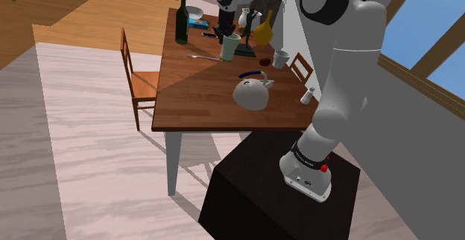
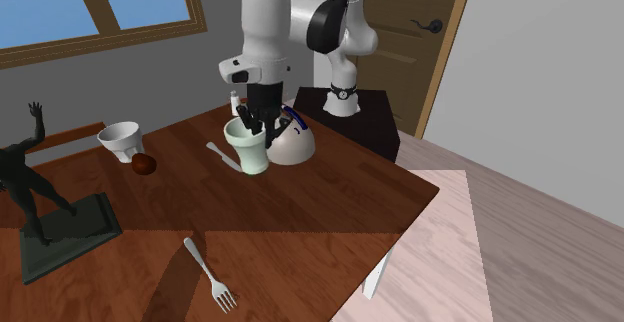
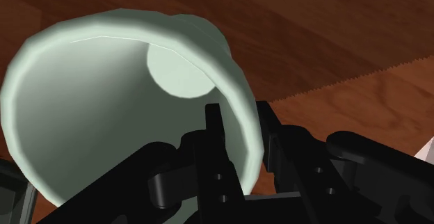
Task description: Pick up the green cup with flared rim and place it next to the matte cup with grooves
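Warm brown wood with a clear grain makes up the table (image 2: 330, 220) before us. We see the black gripper (image 3: 242, 129) clamped on the wall of the pale green cup (image 3: 104, 118), one finger inside its flared rim and one outside. Smooth and tapering, the green cup is held in the air above the table, directly under the gripper. We find a round white teapot (image 2: 292, 146) nearer the stand-side edge. A white cup (image 2: 120, 138) stands well apart, by the wall-side edge.

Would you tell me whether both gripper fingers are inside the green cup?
No, the gripper has one finger inside the cup and the other outside, clasping its wall.
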{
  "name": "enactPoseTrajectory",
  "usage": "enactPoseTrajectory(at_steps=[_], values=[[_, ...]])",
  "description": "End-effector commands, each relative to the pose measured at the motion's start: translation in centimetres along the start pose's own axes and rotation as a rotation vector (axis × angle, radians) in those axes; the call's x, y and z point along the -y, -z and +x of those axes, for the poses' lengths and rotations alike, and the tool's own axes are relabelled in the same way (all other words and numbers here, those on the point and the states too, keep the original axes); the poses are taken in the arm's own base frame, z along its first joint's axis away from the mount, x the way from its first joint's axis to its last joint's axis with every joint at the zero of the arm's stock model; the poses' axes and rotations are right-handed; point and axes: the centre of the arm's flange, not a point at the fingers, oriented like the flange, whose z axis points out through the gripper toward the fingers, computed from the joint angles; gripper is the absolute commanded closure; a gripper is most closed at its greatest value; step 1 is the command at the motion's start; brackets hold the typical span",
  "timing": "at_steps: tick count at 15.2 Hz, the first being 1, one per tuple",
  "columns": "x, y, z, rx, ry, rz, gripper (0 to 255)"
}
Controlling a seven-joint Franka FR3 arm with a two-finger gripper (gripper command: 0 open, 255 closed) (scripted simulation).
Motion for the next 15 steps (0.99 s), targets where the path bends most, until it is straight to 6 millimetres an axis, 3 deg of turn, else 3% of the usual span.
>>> enactPoseTrajectory(at_steps=[1, 15], values=[[-0.2, 1.2, 0.0, 0.000, 0.000, 0.000, 255], [-1.1, 8.5, 0.4, 0.000, 0.000, 0.000, 255]])
